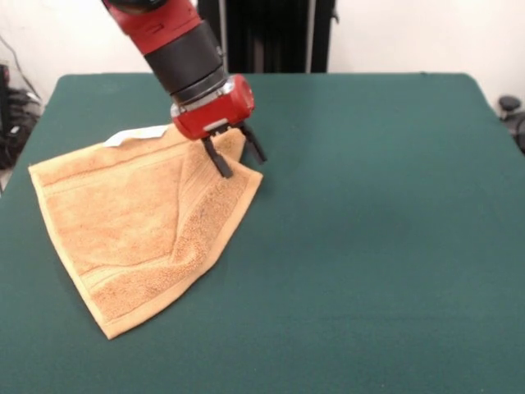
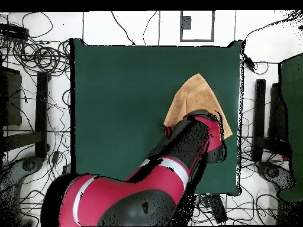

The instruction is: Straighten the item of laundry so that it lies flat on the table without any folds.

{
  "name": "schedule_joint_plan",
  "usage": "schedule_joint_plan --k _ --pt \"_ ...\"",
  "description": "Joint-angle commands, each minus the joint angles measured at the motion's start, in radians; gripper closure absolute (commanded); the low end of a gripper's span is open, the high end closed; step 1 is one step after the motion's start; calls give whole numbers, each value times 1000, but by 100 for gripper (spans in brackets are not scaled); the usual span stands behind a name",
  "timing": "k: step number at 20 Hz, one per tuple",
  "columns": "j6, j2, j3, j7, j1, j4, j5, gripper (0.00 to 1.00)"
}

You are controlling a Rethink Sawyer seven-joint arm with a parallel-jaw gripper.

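Spread apart, the tool's [image 1: 235,153] two thin black fingers [image 1: 217,158] point down from a red housing on the red and black arm [image 1: 182,45]. One finger rests on or just over the towel's [image 1: 139,226] far right corner, and the other stands beside that corner over bare felt; nothing is pinched between them, though whether either tip touches cannot be told.

The towel lies on the left half of the surface [image 1: 377,238] in the front view, its far-left corner close to the surface's left edge. It is golden-tan terry with a nubby, looped pile. It does not lie flat: a broad flap along its right side is folded over onto the rest, so the outline reads as an uneven four-sided shape narrowing to a point at the near corner. A diagonal crease runs from near the tool toward that near point. Smoother woven border bands cross the cloth, one along the far-left side and others slanting across the folded flap. A small white tag [image 1: 134,135] sticks out at the far edge, just left of the tool.

The surface is a large rectangle of dark green, matte, felt-like material with rounded corners. From overhead, the arm covers part of the towel, leaving a tan triangular piece [image 2: 197,97] showing near one side of the surface.
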State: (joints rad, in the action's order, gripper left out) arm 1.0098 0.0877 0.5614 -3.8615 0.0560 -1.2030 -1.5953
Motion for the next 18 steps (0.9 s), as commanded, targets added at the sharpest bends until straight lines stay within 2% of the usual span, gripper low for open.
schedule_joint_plan --k 1,5,8,11,12,14,18 --pt "48 -84 -81 -586 60 -36 -64 0" --pt "33 -102 -75 -697 73 -24 -85 0" --pt "44 -105 -94 -690 62 -18 -95 0" --pt "40 -89 -105 -643 57 -29 -92 0" --pt "20 -78 -117 -541 44 -31 -75 0" --pt "0 -66 -137 -445 21 -28 -48 0" --pt "-11 -75 -157 -372 -1 7 -42 0"
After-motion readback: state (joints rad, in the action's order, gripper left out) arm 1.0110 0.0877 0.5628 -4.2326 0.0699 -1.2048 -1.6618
